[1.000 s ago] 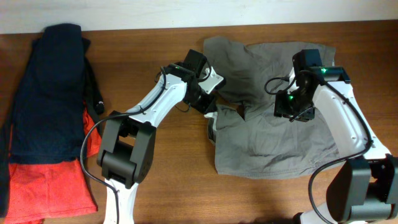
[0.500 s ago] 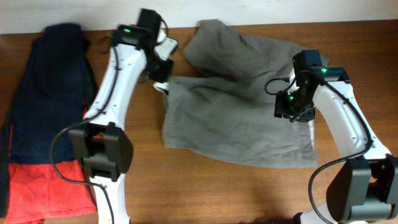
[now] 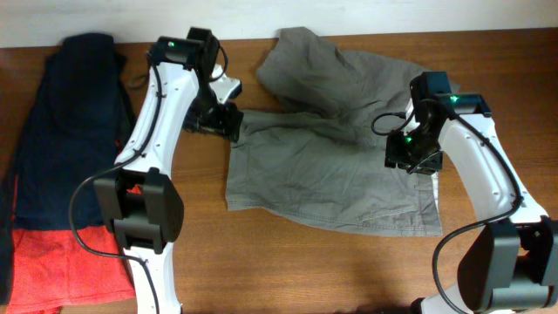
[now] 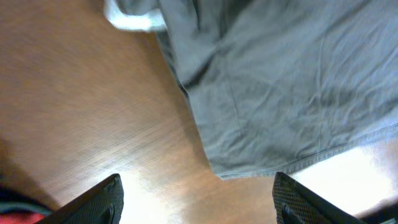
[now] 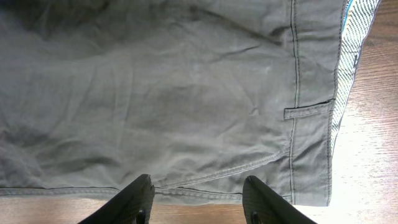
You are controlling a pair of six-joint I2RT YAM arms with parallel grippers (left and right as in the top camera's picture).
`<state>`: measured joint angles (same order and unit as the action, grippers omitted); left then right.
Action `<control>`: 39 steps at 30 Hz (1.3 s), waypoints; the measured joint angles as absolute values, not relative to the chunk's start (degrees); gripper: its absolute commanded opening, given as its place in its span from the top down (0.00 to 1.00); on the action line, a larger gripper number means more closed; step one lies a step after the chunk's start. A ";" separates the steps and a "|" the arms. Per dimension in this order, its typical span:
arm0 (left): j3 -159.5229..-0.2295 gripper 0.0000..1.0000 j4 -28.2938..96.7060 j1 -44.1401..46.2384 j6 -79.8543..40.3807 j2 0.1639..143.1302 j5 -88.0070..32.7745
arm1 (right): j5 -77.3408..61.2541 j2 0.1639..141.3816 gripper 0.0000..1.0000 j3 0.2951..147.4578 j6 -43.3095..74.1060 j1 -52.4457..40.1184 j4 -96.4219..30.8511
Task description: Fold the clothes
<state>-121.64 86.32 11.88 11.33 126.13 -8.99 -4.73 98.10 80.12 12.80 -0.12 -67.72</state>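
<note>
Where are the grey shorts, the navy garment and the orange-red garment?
grey shorts (image 3: 331, 174), overhead view, middle of the spread fabric.
navy garment (image 3: 70, 131), overhead view, its centre.
orange-red garment (image 3: 61, 262), overhead view, lower exposed part.

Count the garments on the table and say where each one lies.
3: the grey shorts are spread out middle-right. The navy garment lies along the left side. The red garment is at the near left, partly under the navy one. Others may be hidden beneath.

My left arm (image 3: 161, 105) and right arm (image 3: 478, 166) are white shells with black joints. A green light (image 3: 171, 42) glows near each wrist, and black cables trail alongside.
</note>
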 measured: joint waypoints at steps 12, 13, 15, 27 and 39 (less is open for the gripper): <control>-101.91 0.25 71.40 11.88 13.28 126.26 -14.90 | -4.73 98.10 0.49 80.01 12.60 -0.08 -68.40; -101.30 0.25 70.32 11.88 14.09 126.26 -15.94 | -4.73 98.10 0.49 80.01 12.62 -0.08 -68.40; -99.55 0.25 68.84 11.88 15.51 126.26 -17.72 | -4.73 98.10 0.49 79.99 12.60 -0.08 -68.60; -93.08 0.99 66.89 11.88 18.15 126.26 -20.60 | -4.73 98.10 0.48 79.96 12.58 -0.08 -69.01; -93.03 0.99 72.88 3.86 15.35 126.26 -15.86 | -4.73 98.10 0.48 79.96 11.94 -0.08 -69.01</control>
<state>-93.03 72.88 3.86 15.35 126.26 -15.86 -4.73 98.10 79.96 11.94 -0.08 -69.01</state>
